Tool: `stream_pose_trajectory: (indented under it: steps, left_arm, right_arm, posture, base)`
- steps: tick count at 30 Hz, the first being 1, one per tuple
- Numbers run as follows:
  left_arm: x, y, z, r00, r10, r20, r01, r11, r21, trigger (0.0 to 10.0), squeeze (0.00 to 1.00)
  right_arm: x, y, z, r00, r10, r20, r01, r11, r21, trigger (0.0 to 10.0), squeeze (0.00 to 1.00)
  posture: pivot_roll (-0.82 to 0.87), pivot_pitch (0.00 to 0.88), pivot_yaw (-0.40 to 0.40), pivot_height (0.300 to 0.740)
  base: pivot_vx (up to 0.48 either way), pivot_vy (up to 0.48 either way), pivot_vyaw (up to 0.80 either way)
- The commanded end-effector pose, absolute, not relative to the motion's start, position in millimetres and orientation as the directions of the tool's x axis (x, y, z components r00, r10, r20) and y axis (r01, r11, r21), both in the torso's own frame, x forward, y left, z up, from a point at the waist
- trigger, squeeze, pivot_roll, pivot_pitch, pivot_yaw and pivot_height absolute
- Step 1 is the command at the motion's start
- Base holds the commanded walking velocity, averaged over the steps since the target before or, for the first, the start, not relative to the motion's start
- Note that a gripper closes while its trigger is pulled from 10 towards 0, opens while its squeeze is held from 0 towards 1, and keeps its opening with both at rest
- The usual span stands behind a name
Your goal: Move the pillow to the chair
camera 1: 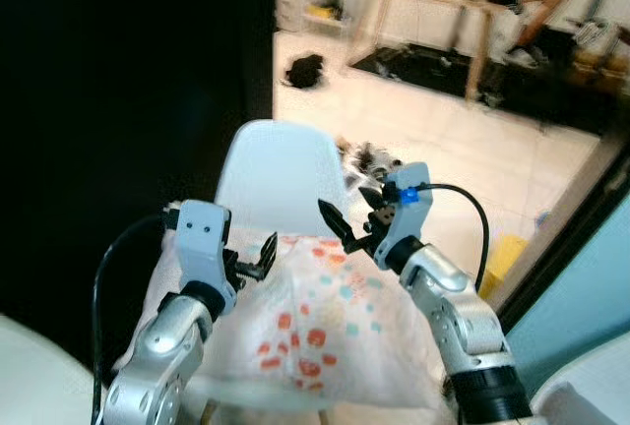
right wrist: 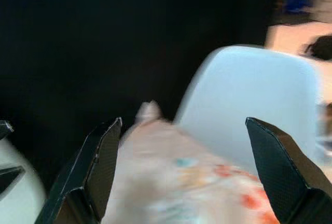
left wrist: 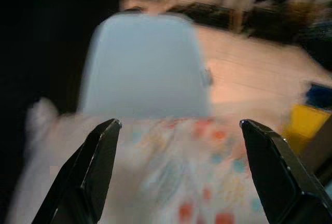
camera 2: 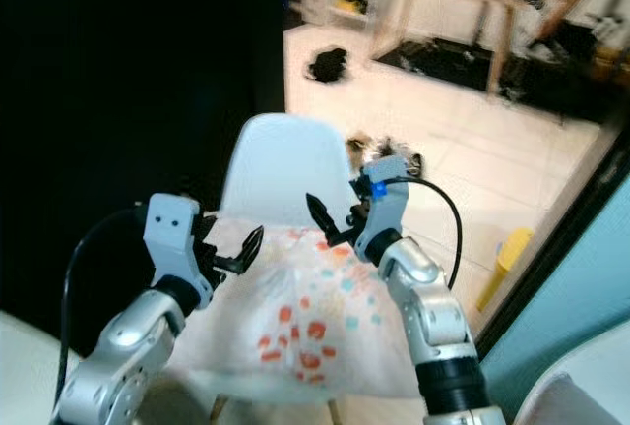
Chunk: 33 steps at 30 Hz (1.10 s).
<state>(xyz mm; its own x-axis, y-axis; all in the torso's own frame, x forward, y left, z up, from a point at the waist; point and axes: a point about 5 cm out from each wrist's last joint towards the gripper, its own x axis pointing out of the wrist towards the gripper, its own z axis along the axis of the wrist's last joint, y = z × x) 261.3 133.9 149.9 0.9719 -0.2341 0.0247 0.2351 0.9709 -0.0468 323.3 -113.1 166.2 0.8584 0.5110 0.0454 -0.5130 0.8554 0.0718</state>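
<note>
A: Pillow lies on the chair seat. Left gripper and right gripper both released, fingers spread just above it.

B: Risk?

A: Front edge overhangs the seat; a finger snagging fabric could drag it off.

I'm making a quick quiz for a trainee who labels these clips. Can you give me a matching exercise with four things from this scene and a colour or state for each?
Things:
1. pillow
2. chair
3. left pincer
4. yellow bin

Descriptions:
A. stands on the floor to the robot's right
B. white with red and teal spots, lying on the seat
C. open, over the pillow's left edge
D. pale, with a rounded back

Pairs: 1-B, 2-D, 3-C, 4-A
</note>
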Motion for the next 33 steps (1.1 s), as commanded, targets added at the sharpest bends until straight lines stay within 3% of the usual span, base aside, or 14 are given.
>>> stream_pose_trajectory:
  steps: [1,17,28,33]
  left_arm:
    - [262.8,131.4,149.0,0.969,-0.247,0.017,0.247,0.968,-0.040,10.0,0.00]
    - [262.6,130.6,147.6,0.967,-0.255,0.013,0.255,0.966,-0.045,10.0,0.00]
    - [262.7,129.9,145.8,0.964,-0.264,0.013,0.264,0.963,-0.058,10.0,0.00]
    - [263.1,130.0,147.5,0.964,-0.265,0.027,0.266,0.961,-0.074,10.0,0.00]
  right_arm:
    - [323.2,-116.5,160.8,0.866,0.500,0.020,-0.500,0.863,0.074,10.0,0.00]
    - [322.9,-116.3,159.8,0.867,0.498,0.015,-0.498,0.864,0.072,10.0,0.00]
    - [322.3,-115.5,157.8,0.865,0.501,0.002,-0.500,0.864,0.055,10.0,0.00]
    - [322.6,-115.7,157.9,0.867,0.499,-0.005,-0.498,0.866,0.045,10.0,0.00]
  posture:
    - [-0.02,0.000,-0.085,0.740]
    - [-0.02,0.000,-0.085,0.740]
    - [-0.03,0.000,-0.082,0.740]
    - [-0.03,0.000,-0.084,0.740]
  base:
    - [-0.480,0.000,0.00]
    - [-0.480,0.000,0.00]
    - [-0.406,0.000,-0.67]
    - [0.000,0.000,-0.74]
